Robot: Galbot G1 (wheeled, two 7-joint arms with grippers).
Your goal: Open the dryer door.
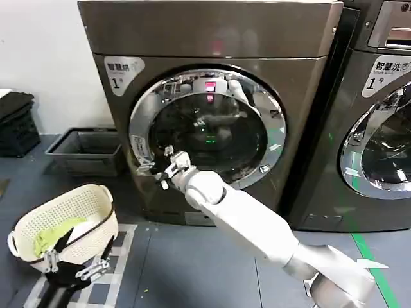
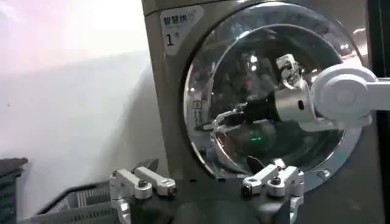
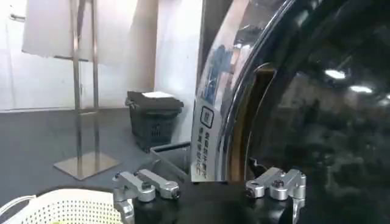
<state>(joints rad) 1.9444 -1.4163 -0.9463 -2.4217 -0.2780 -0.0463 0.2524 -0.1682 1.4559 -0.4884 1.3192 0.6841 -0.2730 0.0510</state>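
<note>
The dryer door [image 1: 226, 149] is a round dark porthole in a wide chrome rim on the bronze-grey machine marked "1". It looks shut or nearly shut. My right arm reaches from the lower right, and my right gripper [image 1: 166, 169] is open at the rim's lower left edge. In the right wrist view the chrome rim [image 3: 214, 91] stands between the spread fingers of the right gripper [image 3: 210, 189]. The left wrist view shows the door [image 2: 244, 67] with the right gripper [image 2: 211, 125] at its rim. My left gripper [image 1: 72, 264] hangs open low beside the basket, holding nothing, well short of the machine.
A white laundry basket [image 1: 38, 221] holding a green cloth sits on the floor at the lower left. A grey tray [image 1: 87, 151] lies left of the dryer, with a black crate [image 1: 16, 125] beyond it. A darker machine [image 1: 379, 128] stands right.
</note>
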